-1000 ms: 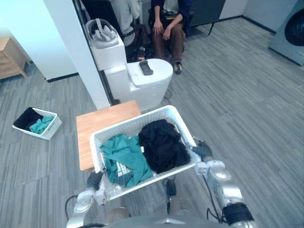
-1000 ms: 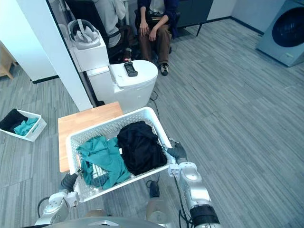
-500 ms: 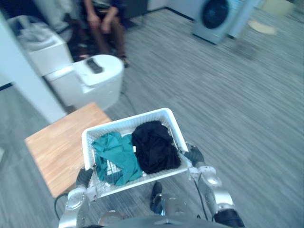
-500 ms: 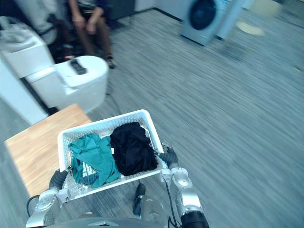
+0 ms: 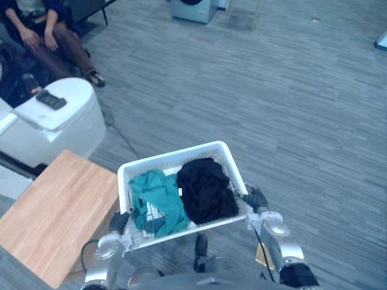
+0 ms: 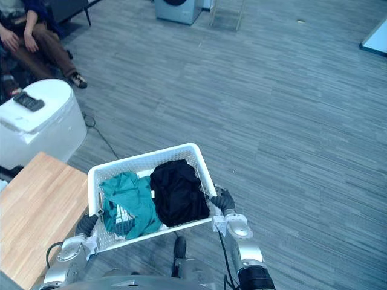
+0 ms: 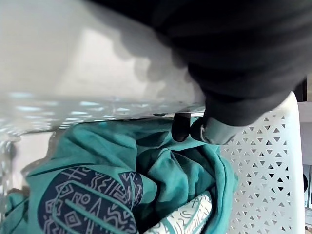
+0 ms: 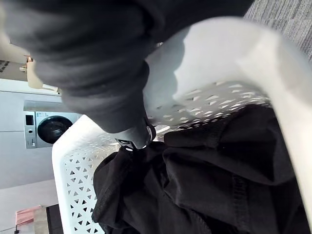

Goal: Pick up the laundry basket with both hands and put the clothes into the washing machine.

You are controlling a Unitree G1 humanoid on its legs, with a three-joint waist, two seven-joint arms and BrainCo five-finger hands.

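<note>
I hold a white perforated laundry basket (image 5: 172, 158) up over the grey floor. My left hand (image 5: 118, 222) is shut on its left rim and my right hand (image 5: 257, 200) is shut on its right rim. Inside lie a teal garment (image 5: 158, 198) on the left and a black garment (image 5: 207, 188) on the right. The left wrist view has the fingers (image 7: 181, 126) curled over the rim above the teal cloth (image 7: 161, 185). In the right wrist view the fingers (image 8: 135, 136) hook over the rim above the black cloth (image 8: 209, 185). The washing machine (image 5: 192, 8) stands far ahead at the top edge.
A low wooden table (image 5: 51, 214) is at my lower left. Beyond it stands a white toilet (image 5: 51, 124) with a dark remote (image 5: 51, 99) on its lid. A seated person's legs (image 5: 51, 36) are at the upper left. Open grey plank floor stretches ahead and right.
The camera has swung right: the table and toilet slid left and the washing machine now sits at top centre. Both hands still hold the basket the same way.
</note>
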